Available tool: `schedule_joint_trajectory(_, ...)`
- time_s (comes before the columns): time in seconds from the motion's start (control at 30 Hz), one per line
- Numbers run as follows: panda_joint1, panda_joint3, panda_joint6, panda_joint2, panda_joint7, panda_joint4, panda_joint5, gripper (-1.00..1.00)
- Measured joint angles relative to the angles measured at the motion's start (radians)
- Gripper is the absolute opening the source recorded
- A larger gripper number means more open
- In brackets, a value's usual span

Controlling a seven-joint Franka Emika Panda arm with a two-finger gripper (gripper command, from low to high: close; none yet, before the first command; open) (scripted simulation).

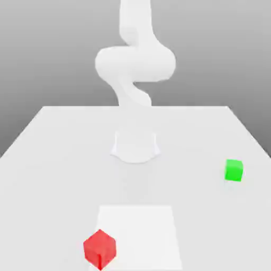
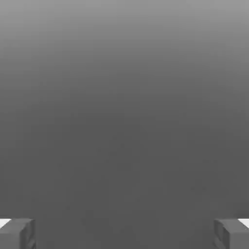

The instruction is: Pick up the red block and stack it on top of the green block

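1. In the exterior view, I find the red block (image 1: 100,249) toward the near side of the worktop (image 1: 63,174), left of centre. It lies over the left edge of a white rectangular patch (image 1: 140,235), turned so that one of its corners points toward the camera.

2. In that same view, the green block (image 1: 234,170) sits by itself, farther back and off to the exterior view's right, well apart from the red one. Its top face is free, so I could set something on it. The white Panda arm (image 1: 136,63) rises at the far side of the worktop, and I see none of it near either cube.

3. As for progress, I judge that I am at the very start. The stack is not made: the red block has neither been picked up nor placed. Reaching, grasping, lifting, carrying across and setting down on the green block all remain for me.

4. In the hand view, I see the pincer (image 2: 124,234) with its two fingers (image 2: 17,234) standing wide apart, one at each side. It is open, holds nothing between them and touches neither block. Behind it I get only a plain grey backdrop (image 2: 124,121), so I reckon that I must aim it down at the red block first.
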Motion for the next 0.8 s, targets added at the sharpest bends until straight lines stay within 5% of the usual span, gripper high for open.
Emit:
schedule_joint_trajectory(0.53, -0.152, 0.047, 0.224, 0.587, 0.350, -0.108, -0.075, 0.00)
schedule_joint_trajectory(0.8, -0.186, 0.037, 0.337, 0.872, 0.463, -0.162, -0.027, 0.00)
